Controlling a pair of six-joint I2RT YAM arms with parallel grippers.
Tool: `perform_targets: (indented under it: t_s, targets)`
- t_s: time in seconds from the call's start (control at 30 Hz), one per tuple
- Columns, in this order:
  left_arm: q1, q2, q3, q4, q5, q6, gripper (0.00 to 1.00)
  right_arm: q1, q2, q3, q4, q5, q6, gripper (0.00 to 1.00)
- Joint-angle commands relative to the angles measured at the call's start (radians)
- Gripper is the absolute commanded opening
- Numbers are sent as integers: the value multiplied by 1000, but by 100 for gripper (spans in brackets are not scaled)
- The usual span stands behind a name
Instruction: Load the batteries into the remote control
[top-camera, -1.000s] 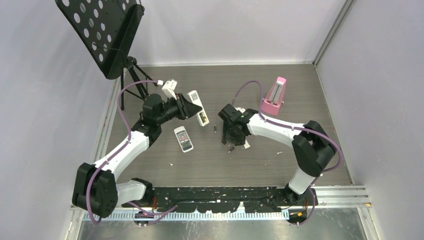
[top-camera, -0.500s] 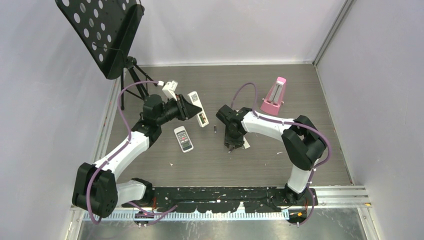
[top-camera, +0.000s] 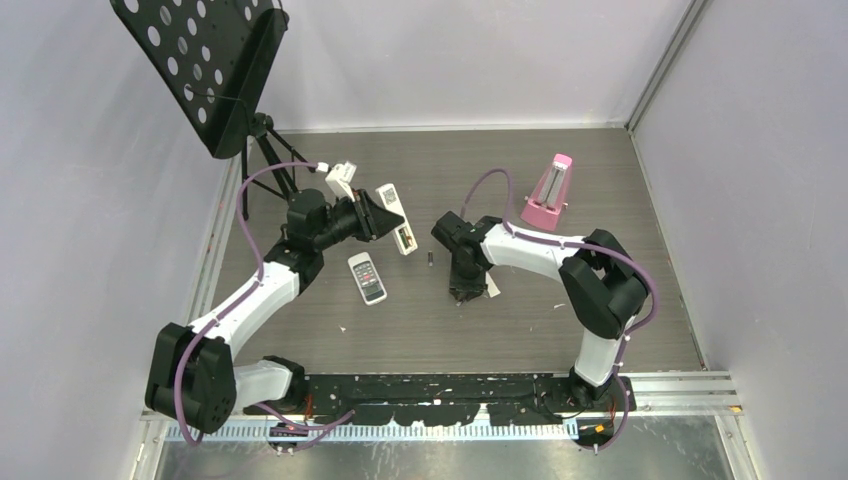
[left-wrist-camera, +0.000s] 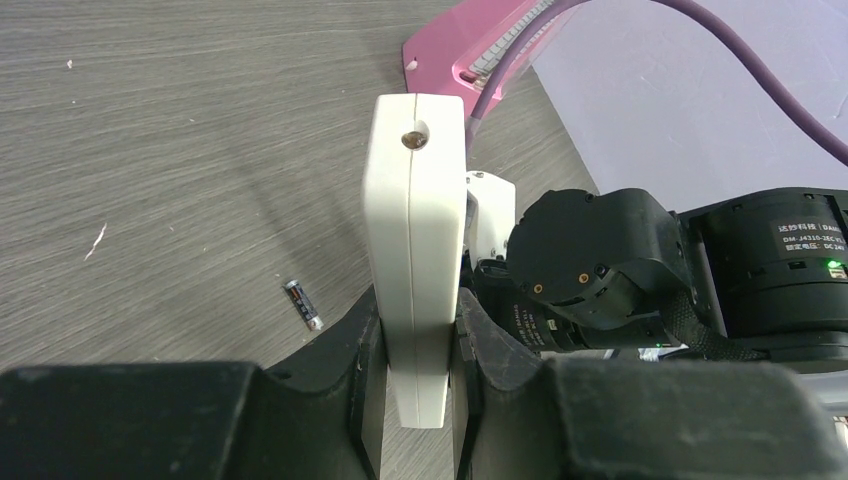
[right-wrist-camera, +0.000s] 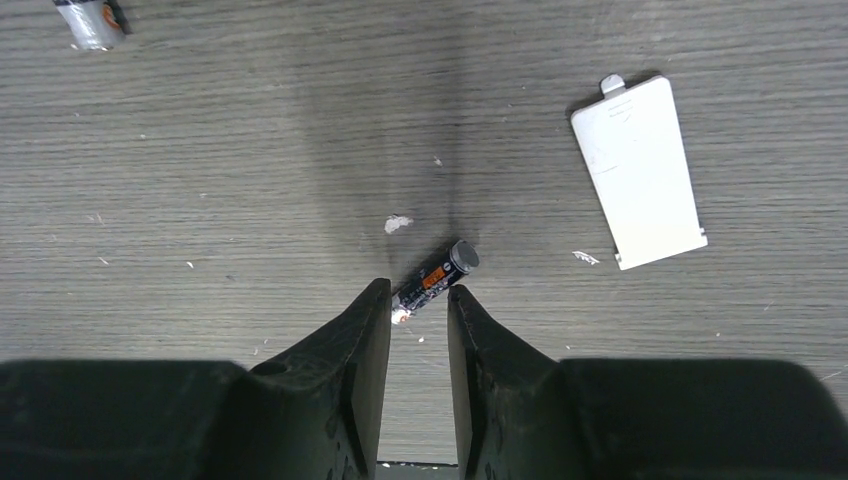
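Dark battery (right-wrist-camera: 436, 274) tip inside parted right claw (right-wrist-camera: 416, 300); slim remote (left-wrist-camera: 415, 200) in left claw (left-wrist-camera: 416, 335)

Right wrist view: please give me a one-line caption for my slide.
Right gripper straddles one end of a battery on the table, a white battery cover lying apart from it.

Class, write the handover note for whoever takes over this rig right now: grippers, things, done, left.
Left gripper: shut on the longer white remote.
Right gripper: open around the end of one battery on the table, not gripping yet.
Short buttoned remote lies face up on the table; second battery and battery cover loose nearby.
Done: no battery visibly loaded. Left: load them all.
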Motion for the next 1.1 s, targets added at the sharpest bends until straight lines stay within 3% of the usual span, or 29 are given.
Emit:
perform_targets:
  t_s: [0.0, 0.13, 0.43, 0.63, 0.97, 1.07]
  targets:
    - [1, 2, -3, 63, 0, 1, 0, -1, 8, -15, 19, -11, -2, 32]
    - [1, 2, -3, 67, 0, -1, 0, -4, 15, -22, 25, -2, 0, 30]
    - [1, -1, -1, 67, 1, -5, 0, -7, -27, -58, 84, 25, -95, 17]
    - [1, -4, -6, 73, 2, -9, 0, -7, -34, -75, 92, 21, -221, 17]
    - [1, 2, -19, 103, 21, -30, 0, -8, -13, -98, 109, 18, -216, 23]
    - [1, 11, -17, 108, 26, -54, 0, -7, -18, -102, 115, 19, -214, 14]
